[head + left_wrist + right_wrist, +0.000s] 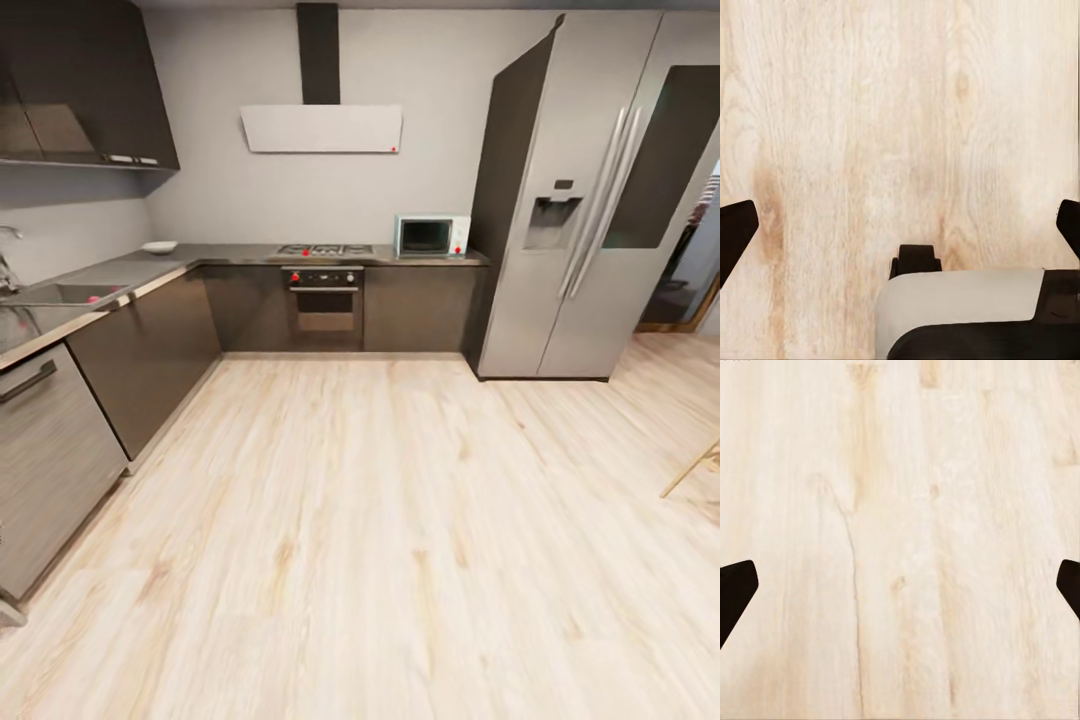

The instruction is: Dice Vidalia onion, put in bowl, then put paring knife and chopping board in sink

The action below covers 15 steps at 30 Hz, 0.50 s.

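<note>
Fingers of the left gripper spread wide, dark tips at both side edges of the left wrist view, nothing between them, light wood floor behind. Right gripper same: fingers spread, empty, over floor. Head view: grey worktop runs along the left and back walls. Sink at left edge, mid-height, with a small pinkish-red lump in it, likely the Vidalia onion. White bowl on the worktop in the back-left corner. Hob and oven centre back, microwave right of them, fridge upper right. Chopping board and knife: cannot tell.
</note>
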Available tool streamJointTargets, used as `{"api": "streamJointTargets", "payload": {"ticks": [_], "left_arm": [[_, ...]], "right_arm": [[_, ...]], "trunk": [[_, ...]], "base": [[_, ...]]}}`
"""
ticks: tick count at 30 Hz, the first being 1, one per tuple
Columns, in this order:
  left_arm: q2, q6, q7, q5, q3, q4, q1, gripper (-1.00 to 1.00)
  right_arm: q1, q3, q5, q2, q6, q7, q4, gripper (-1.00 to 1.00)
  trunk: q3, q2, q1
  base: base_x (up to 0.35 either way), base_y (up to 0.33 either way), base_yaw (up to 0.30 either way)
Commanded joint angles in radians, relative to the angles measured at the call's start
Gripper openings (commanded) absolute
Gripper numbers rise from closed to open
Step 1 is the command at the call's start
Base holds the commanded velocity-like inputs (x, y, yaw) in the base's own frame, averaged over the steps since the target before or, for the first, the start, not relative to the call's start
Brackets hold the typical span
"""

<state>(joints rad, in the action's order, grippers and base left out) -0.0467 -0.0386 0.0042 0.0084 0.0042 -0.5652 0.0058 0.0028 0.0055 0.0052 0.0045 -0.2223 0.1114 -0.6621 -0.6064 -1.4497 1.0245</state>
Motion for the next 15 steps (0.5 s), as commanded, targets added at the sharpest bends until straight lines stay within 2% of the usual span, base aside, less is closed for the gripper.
{"api": "streamJointTargets", "payload": {"ticks": [1, 15], "left_arm": [[0.000, -0.001, 0.000, 0.001, 0.000, -0.001, 0.000, 1.00], [-0.001, -0.001, 0.001, 0.001, 0.001, -0.001, 0.000, 1.00]], "right_arm": [[0.000, 0.001, 0.000, 0.000, -0.002, 0.004, -0.001, 1.00], [0.000, 0.001, 0.001, 0.000, -0.002, 0.004, 0.014, 1.00]], "trunk": [[-0.002, 0.000, 0.000], [-0.019, 0.000, 0.000]], "base": [[0.233, -0.247, 0.209], [0.227, -0.236, 0.209]]}}
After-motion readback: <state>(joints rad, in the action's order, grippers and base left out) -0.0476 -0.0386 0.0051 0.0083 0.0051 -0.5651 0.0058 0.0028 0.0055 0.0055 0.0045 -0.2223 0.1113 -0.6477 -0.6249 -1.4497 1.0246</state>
